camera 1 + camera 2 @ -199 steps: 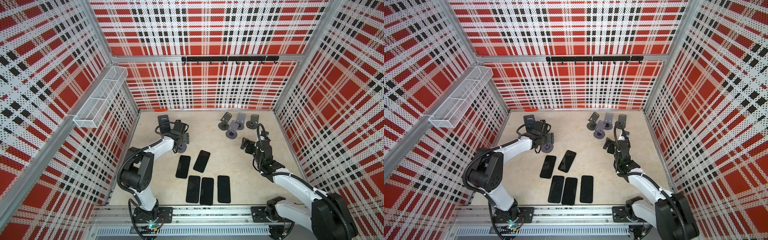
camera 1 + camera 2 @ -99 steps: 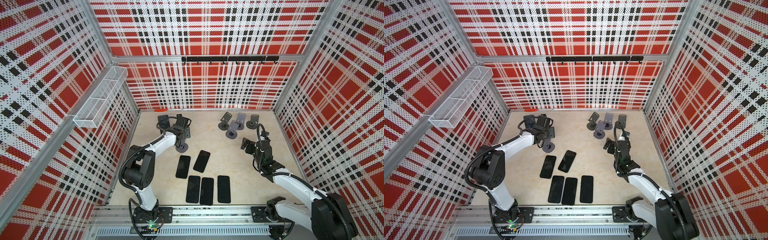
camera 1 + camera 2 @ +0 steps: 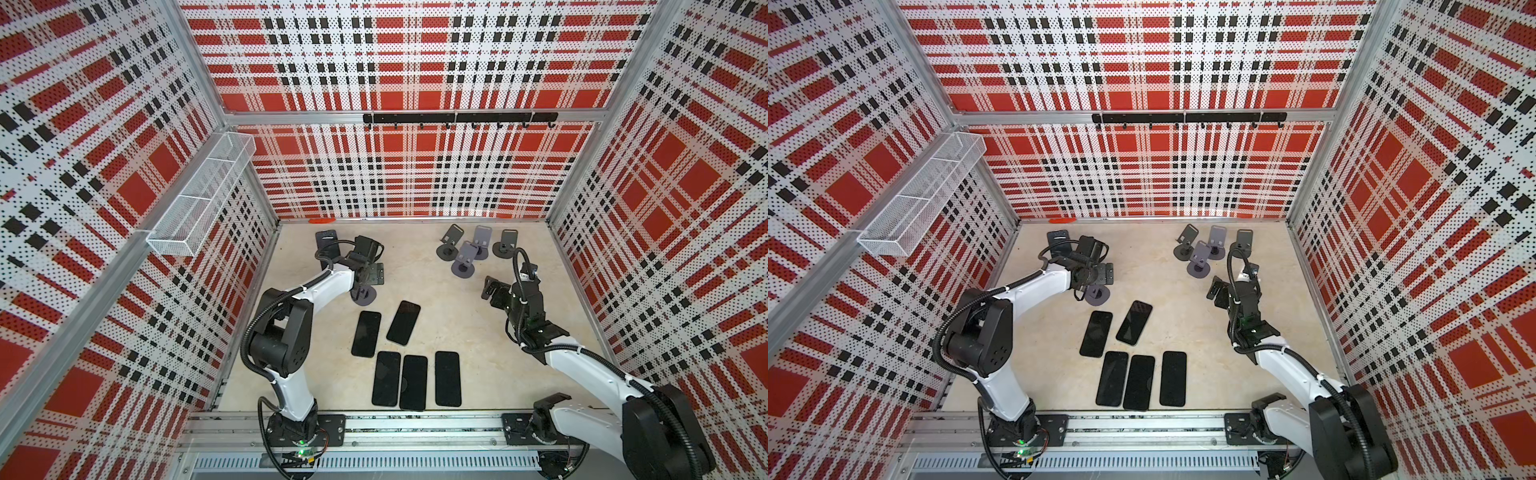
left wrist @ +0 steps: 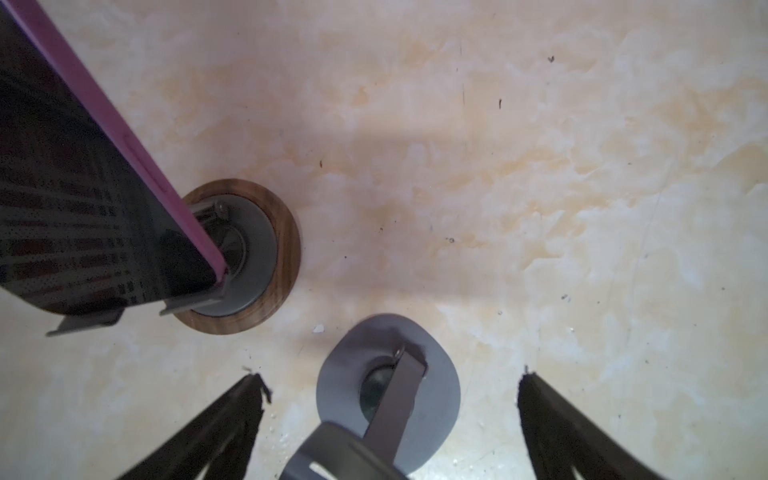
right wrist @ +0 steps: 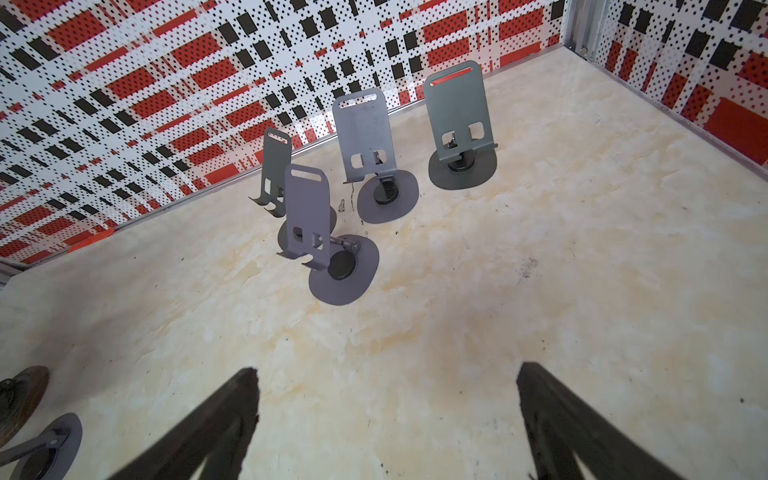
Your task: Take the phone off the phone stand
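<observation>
With left gripper (image 4: 390, 376) jaws wide, empty, reach ten o'clock in a top view; pinch phone (image 3: 326, 240) edges, lift off stand (image 4: 286, 257). Leave right gripper (image 5: 387, 370) gaping, empty.

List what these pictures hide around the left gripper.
- Phone: left wrist view, the frame edge cuts off most of it.
- Grey stand: left wrist view, frame edge cuts off its plate; in both top views the left gripper covers all but its base.
- Wooden stand: left wrist view, the phone hides its plate.

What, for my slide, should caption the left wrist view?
Open left gripper above empty stand, beside phone on wood-rimmed stand.
</observation>
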You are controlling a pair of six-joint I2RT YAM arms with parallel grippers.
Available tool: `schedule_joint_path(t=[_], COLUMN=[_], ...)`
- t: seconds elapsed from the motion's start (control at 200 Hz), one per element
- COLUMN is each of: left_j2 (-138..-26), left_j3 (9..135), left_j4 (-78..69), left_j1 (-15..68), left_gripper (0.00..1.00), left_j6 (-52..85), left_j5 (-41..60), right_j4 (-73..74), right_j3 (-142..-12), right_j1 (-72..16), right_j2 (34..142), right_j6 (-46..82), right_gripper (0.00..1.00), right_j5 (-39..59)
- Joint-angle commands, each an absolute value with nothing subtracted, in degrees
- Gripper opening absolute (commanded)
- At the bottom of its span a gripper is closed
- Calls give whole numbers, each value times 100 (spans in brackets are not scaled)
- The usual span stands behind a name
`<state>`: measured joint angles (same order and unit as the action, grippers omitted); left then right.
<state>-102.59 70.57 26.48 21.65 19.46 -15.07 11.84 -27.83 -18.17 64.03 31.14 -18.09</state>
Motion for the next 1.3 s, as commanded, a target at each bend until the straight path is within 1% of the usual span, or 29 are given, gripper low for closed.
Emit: schedule_joint_path(t=[0.0, 0.035, 0.22, 0.426, 0.561, 0.601, 0.661, 0.762, 0.792, 0.917, 0.992, 1.097, 1.187, 1.228, 1.298], left_j2=[-10003, -9981, -10078, -10199, -10354, -10401, -10457, -10510, -10540, -10631, -10496, -10230, -10260, -10331, -10536], left_j3=[6876, 6824, 6749, 6978, 7143, 7196, 7253, 7345, 7396, 7744, 7757, 7685, 7695, 7758, 7985], left_j4=[2635, 2576, 2434, 2474, 2550, 2589, 2631, 2769, 2840, 3142, 3139, 3141, 3227, 3350, 3808], left_j1=[2157, 2186, 2224, 2138, 2050, 2048, 2057, 2031, 2010, 1828, 1695, 1627, 1645, 1722, 1952], left_gripper=[99, 100, 86, 85, 80, 80, 84, 100, 98, 98, 98, 99, 98, 98, 98], left_j6=[2061, 2174, 2571, 2294, 1925, 1848, 1735, 1252, 1095, 704, 464, 116, -144, -245, -518], left_j5=[-1266, -1291, -1578, -1403, -1087, -1065, -1001, -766, -722, -575, -261, -78, 245, 213, -208], right_j4=[1188, 1195, 1169, 1170, 1166, 1161, 1169, 1165, 1168, 1243, 1268, 1232, 1274, 1284, 1274], right_j3=[-2813, -2816, -2838, -2822, -2833, -2839, -2839, -2843, -2846, -2796, -2786, -2821, -2796, -2795, -2819], right_j1=[-1770, -1768, -1773, -1769, -1770, -1771, -1770, -1776, -1774, -1771, -1770, -1769, -1775, -1770, -1768], right_j2=[6416, 6416, 6429, 6381, 6406, 6407, 6412, 6429, 6425, 6440, 6498, 6564, 6607, 6634, 6676], right_j6=[3120, 3120, 3120, 3115, 3128, 3122, 3120, 3120, 3124, 3129, 3129, 3129, 3117, 3120, 3129], right_gripper=[100, 100, 100, 100, 100, 100, 100, 100, 100, 100, 100, 100, 100, 100, 100], right_j5=[-1841, -1834, -1819, -1815, -1811, -1807, -1810, -1819, -1819, -1793, -1802, -1865, -1977, -1996, -1954])
